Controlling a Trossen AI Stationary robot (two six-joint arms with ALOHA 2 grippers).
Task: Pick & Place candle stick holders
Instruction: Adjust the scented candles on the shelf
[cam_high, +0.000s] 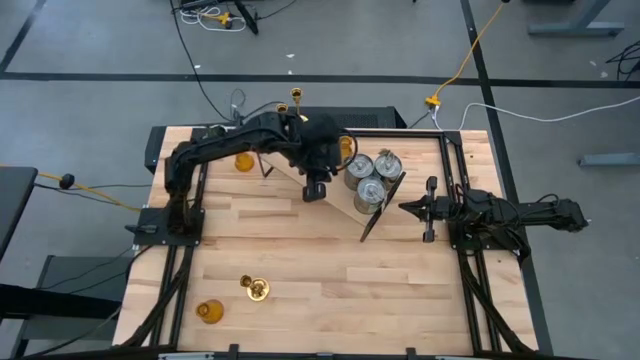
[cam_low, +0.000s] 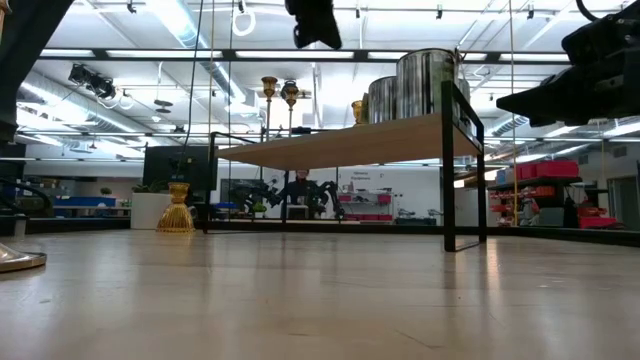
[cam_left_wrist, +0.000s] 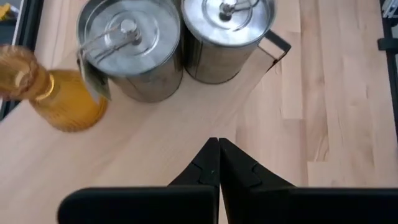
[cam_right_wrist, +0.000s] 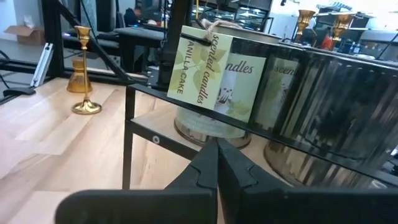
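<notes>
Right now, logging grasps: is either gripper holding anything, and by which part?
Nothing is held. The left gripper is shut empty above the shelf; the right gripper is shut empty beside it.

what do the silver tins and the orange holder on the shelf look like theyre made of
The silver tins look like metal with a brushed, shiny finish: their lids and sides reflect light. The orange holder looks like translucent amber glass, though tinted plastic can't be excluded.

Even, bright overhead light fills the scene; long ceiling strip lamps (cam_low: 190, 25) glare white in the low view. The silver-grey metal cylinders (cam_left_wrist: 130, 50) carry soft highlights on their lids. The squat amber-orange glass holder (cam_left_wrist: 59, 96) looks blurred near the left wrist camera.
</notes>
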